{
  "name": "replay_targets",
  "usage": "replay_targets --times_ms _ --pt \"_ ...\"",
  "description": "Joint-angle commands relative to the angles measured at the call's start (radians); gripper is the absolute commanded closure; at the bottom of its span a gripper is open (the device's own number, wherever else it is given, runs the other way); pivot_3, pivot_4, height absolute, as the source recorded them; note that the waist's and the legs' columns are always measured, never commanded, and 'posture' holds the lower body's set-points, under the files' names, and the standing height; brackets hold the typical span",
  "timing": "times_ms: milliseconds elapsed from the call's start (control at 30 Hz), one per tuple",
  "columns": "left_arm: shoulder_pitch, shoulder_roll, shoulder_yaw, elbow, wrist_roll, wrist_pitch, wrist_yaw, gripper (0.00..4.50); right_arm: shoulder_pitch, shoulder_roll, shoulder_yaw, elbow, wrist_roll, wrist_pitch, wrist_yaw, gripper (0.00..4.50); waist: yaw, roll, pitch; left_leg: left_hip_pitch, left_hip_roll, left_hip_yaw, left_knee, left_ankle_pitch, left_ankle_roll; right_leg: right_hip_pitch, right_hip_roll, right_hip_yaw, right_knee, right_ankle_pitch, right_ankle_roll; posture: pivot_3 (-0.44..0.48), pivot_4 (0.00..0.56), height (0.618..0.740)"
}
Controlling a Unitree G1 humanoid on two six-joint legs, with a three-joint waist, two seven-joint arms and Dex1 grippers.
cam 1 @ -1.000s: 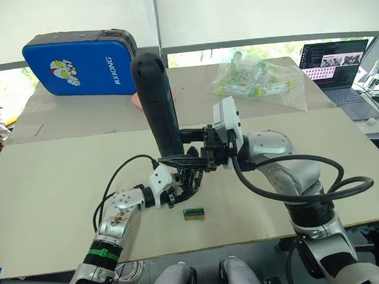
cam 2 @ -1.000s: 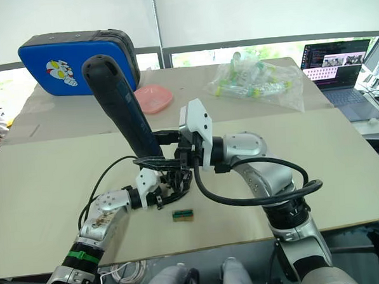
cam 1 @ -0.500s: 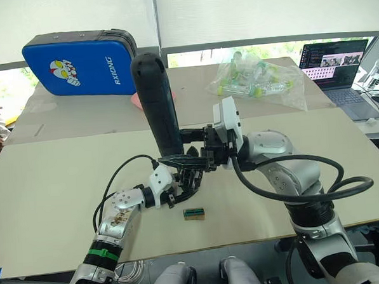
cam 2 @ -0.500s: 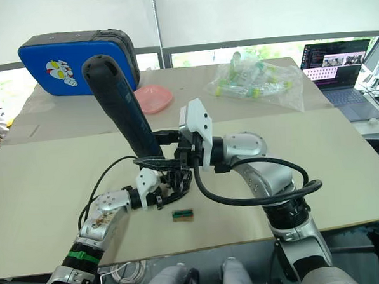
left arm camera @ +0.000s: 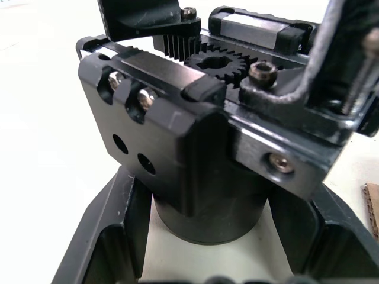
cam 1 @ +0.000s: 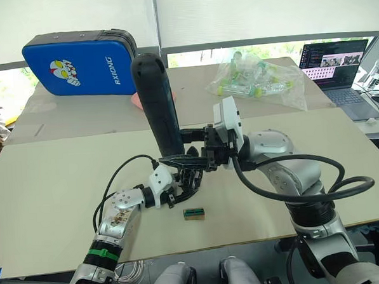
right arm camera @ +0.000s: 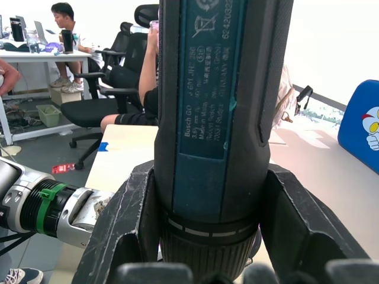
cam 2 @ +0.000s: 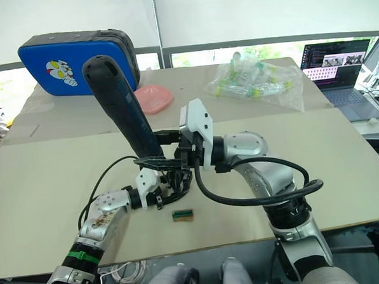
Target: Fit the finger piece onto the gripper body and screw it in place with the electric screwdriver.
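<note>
On my left, the left gripper (cam 1: 182, 188) is clenched around the round base of the gripper body (left arm camera: 195, 148), holding it low over the table (cam 1: 52, 187) near the front edge. Just on its near side a small green block (cam 1: 194, 213) lies on the table. Above, my right gripper (cam 1: 188, 147) grasps the electric screwdriver (cam 1: 157, 102) near its lower end, tip down over the body.

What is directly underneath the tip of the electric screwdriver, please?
The gripper body, held by the left hand, sits under the electric screwdriver, which the right hand grips. The bit and the screw are hidden.
</note>
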Motion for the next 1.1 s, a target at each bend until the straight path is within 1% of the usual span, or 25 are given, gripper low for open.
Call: replay_targets --times_ms 33,600,1100 --pt "0.036 0.011 -0.027 0.041 0.022 0.031 -0.013 2.19 -0.038 0.003 -0.031 -0.035 0.011 -0.030 0.000 2.56 0.000 0.000 0.000 0.000 0.000 0.000 0.000 0.000 0.000 0.000 0.000 0.000 0.000 0.000 0.000 0.000 0.150 0.740" --pt "0.037 0.008 -0.029 0.035 0.020 0.037 -0.010 2.19 -0.026 0.001 -0.017 -0.033 -0.018 -0.051 0.008 2.56 0.000 0.000 0.000 0.000 0.000 0.000 0.000 0.000 0.000 0.000 0.000 0.000 0.000 0.000 0.000 0.000 0.150 0.740" --pt "0.041 0.011 -0.029 0.030 0.019 0.039 -0.012 2.19 0.006 0.005 -0.010 -0.044 0.000 -0.028 0.008 2.56 0.000 0.000 0.000 0.000 0.000 0.000 0.000 0.000 0.000 0.000 0.000 0.000 0.000 0.000 0.000 0.000 0.150 0.740"
